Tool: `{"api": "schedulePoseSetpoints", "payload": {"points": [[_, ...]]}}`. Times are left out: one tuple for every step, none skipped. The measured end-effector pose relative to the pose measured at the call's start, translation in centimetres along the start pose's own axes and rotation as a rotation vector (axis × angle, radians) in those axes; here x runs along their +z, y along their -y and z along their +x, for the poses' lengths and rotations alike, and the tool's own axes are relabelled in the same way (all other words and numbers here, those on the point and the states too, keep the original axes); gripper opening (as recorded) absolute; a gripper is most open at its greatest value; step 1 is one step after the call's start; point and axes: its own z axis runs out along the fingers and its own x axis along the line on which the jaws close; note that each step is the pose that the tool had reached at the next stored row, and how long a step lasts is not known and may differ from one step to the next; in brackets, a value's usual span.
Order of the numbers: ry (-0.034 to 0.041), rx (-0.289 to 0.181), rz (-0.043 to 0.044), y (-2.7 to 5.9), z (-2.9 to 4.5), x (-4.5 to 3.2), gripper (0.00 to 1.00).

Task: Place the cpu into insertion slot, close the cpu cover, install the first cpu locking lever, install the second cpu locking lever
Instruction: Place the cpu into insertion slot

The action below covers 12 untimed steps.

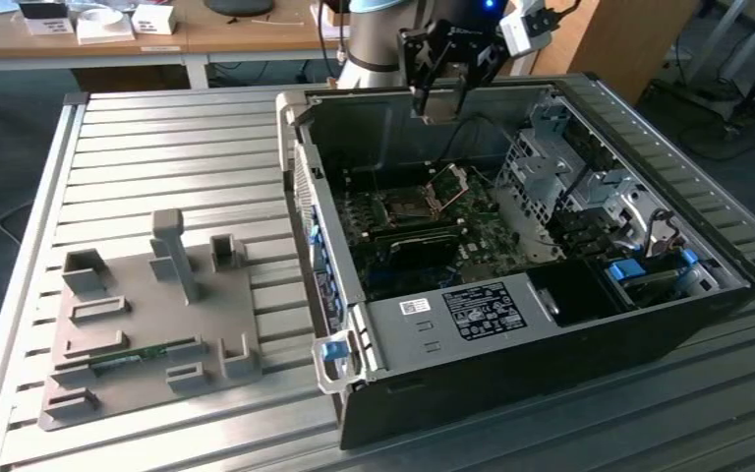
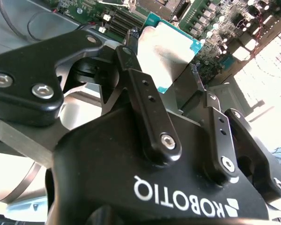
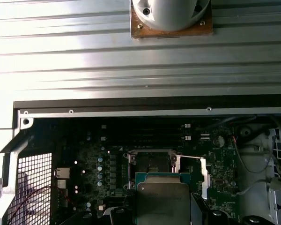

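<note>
I have the gripper (image 1: 440, 111) hanging over the open computer case (image 1: 509, 344) on the ribbed surface (image 1: 154, 147). Its fingers (image 2: 145, 98) are clamped on the edges of the cpu (image 2: 166, 56), which is held in the air above the motherboard. The insertion slot (image 3: 152, 164) lies uncovered on the board with its dark centre bare, and the cpu cover (image 1: 447, 185) stands tilted up beside it.
</note>
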Motion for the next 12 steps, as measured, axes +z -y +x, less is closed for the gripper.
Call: {"api": "schedulePoseSetpoints", "payload": {"points": [[0.0, 0.0, 0.0, 0.01, 0.0, 0.05, 0.54], [-0.0001, 0.0, 0.0, 0.01, 0.0, 0.1, 0.54], [0.0, 0.0, 0.0, 0.01, 0.0, 0.15, 0.54], [-0.0001, 0.0, 0.0001, 0.02, 0.0, 0.2, 0.54], [-0.0001, 0.0, 0.0001, 0.02, 0.0, 0.24, 0.54], [-0.0001, 0.0, 0.0001, 0.03, -0.01, 0.29, 0.54], [-0.0001, 0.0, 0.0001, 0.03, -0.01, 0.33, 0.54], [-0.0001, 0.0, 0.0002, 0.03, -0.01, 0.34, 0.54], [-0.0001, 0.0, 0.0003, 0.03, -0.01, 0.35, 0.54], [-0.0001, 0.0, 0.0003, 0.03, -0.01, 0.35, 0.54], [-0.0001, 0.0, 0.0001, 0.03, -0.01, 0.36, 0.54], [-0.0001, 0.0, 0.0001, 0.03, -0.01, 0.37, 0.54]]}}
